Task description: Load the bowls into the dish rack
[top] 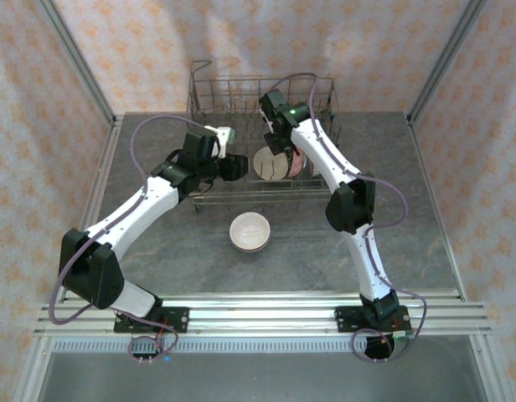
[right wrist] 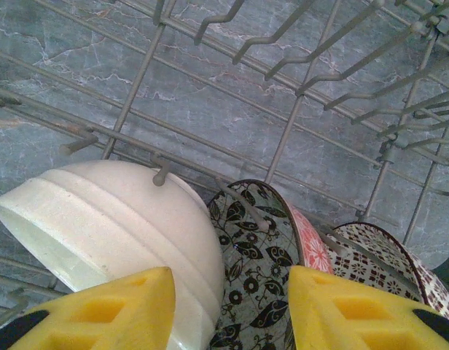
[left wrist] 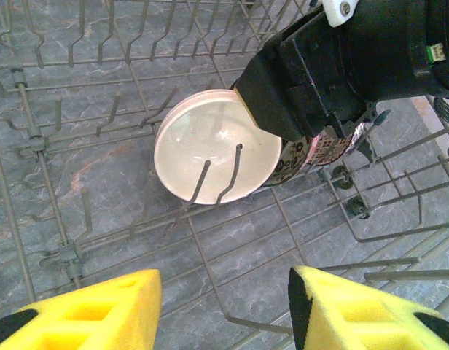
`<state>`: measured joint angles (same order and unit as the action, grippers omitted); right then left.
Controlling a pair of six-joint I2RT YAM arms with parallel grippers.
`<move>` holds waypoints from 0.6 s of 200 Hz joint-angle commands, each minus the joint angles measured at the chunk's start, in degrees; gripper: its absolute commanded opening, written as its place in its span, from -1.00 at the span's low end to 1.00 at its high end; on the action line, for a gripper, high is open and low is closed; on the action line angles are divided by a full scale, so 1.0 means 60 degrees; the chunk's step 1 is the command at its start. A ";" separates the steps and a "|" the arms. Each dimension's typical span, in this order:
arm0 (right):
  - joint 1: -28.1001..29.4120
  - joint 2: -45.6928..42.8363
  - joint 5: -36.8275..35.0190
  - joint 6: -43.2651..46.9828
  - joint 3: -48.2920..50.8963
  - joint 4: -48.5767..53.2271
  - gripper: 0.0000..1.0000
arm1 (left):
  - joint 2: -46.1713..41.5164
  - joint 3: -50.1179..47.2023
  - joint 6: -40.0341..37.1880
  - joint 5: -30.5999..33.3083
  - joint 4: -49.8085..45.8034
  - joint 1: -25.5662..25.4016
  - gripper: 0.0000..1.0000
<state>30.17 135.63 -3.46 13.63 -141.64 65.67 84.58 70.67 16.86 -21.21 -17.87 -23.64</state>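
We count three bowls standing on edge in a row inside the dish rack (top: pixel 233 94): a cream bowl (top: pixel 270 164), a black flower-pattern bowl (right wrist: pixel 257 270) and a red tile-pattern bowl (right wrist: pixel 377 259). One pale bowl (top: pixel 250 231) sits on the table just in front of the dish rack, so it has yet to go in. We think the job is more than half done.

There is one dish rack. The left gripper (left wrist: pixel 223 292) hangs over the dish rack's floor, fingers apart and holding nothing. The right gripper (right wrist: pixel 232 284) is over the bowls in the dish rack, fingers apart. We cannot tell if it pinches one.
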 commanded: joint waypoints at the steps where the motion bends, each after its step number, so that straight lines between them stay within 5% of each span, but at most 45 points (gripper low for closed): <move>1: 0.0182 -0.0002 -0.0042 0.0308 0.0459 0.0136 -0.07 | 0.0084 0.0345 -0.0173 -0.0084 -0.0230 -0.0112 0.02; 120: 0.0230 -0.1029 0.0589 0.0788 0.1182 -0.0476 -0.03 | 0.0302 0.0467 -0.0262 -0.0068 -0.0393 -0.0140 0.02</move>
<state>30.87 131.87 -2.09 17.10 -136.09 61.82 85.67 71.64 16.43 -21.21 -19.09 -24.29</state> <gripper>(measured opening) 0.484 0.509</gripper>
